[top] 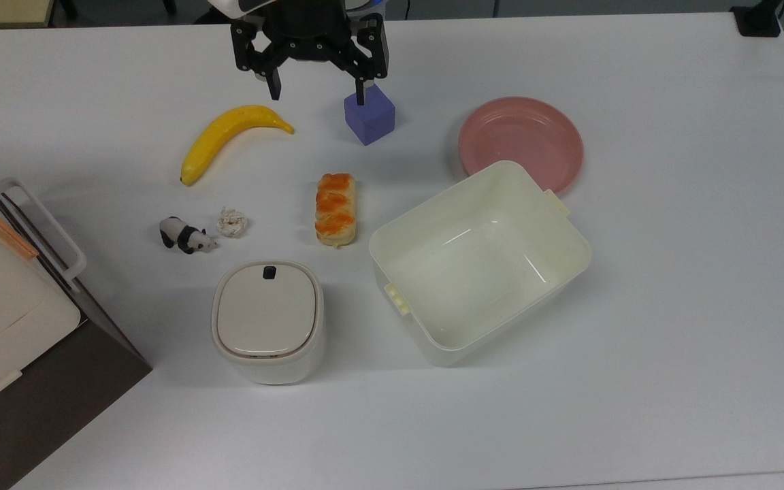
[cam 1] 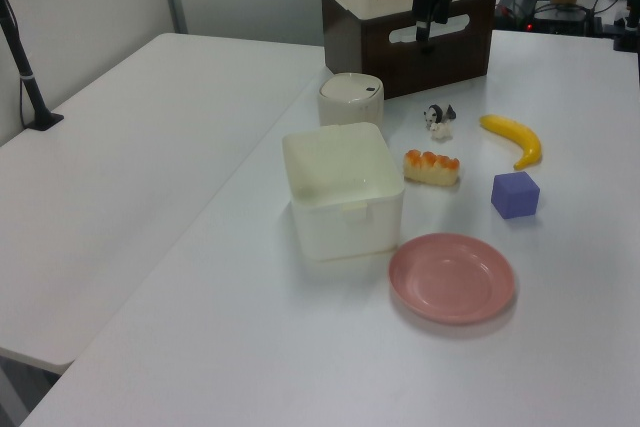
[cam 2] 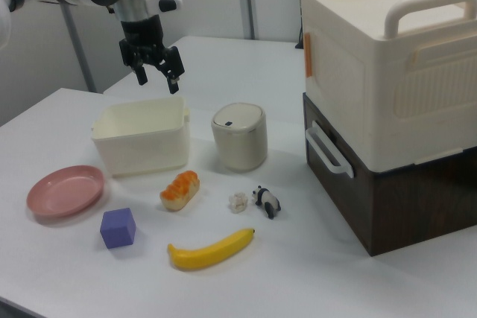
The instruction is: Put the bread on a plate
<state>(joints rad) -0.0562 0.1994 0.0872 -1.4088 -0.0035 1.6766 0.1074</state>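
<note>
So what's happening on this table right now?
The robot arm's gripper hangs open above the table, holding nothing. The bread lies on the table between the banana and the cream tub, not yet picked up. The pink plate sits bare beside the tub.

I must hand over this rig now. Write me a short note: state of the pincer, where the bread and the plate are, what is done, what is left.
Pincer: open, holding nothing, raised above the table at the top view's upper edge, between the banana and the purple cube.
Bread: lying on the table, untouched, between the knotted lump and the cream tub in the top view.
Plate: on the table with nothing on it, just behind the tub, which hides part of its rim in the top view.
Done: nothing yet.
Left: reach the bread, grasp it, carry it past the tub, set it on the plate.
</note>
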